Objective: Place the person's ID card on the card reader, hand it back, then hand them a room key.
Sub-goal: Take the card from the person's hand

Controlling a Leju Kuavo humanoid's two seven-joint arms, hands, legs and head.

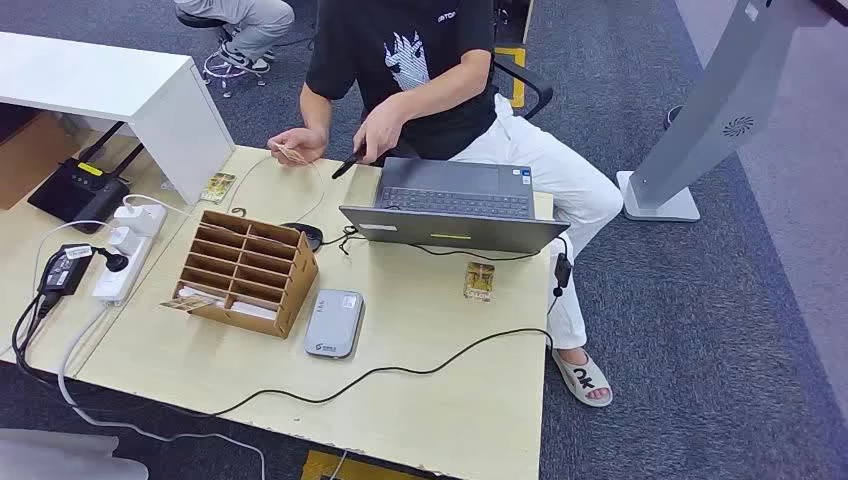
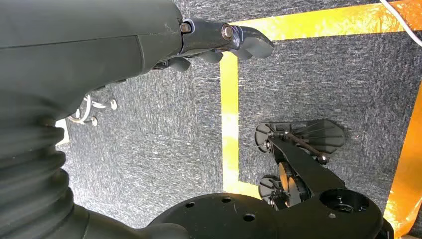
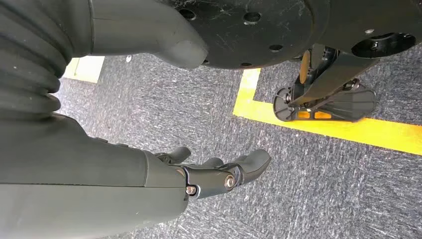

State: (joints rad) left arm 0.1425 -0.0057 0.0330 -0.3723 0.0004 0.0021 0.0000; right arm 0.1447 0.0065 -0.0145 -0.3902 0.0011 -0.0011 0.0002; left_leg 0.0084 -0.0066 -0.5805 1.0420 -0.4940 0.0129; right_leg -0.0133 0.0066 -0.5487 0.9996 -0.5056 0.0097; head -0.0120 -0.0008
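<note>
A grey-white card reader (image 1: 333,322) lies flat on the wooden table (image 1: 440,400), next to a brown slotted card holder (image 1: 245,268) with a few cards in its lower slots. Across the table sits a person (image 1: 420,70) who pinches a small tan card (image 1: 290,153) in one hand and holds a dark pen-like thing (image 1: 348,163) in the other. A gold card (image 1: 479,281) lies in front of the laptop (image 1: 455,205). My left hand (image 2: 199,37) and right hand (image 3: 209,174) hang over the carpet, fingers stretched out, holding nothing.
A black cable (image 1: 400,372) runs across the table's front half. A power strip (image 1: 125,250) with plugs and an adapter lies at the left, and another gold card (image 1: 217,186) sits near the white shelf (image 1: 120,90). A grey kiosk stand (image 1: 710,110) rises at the right.
</note>
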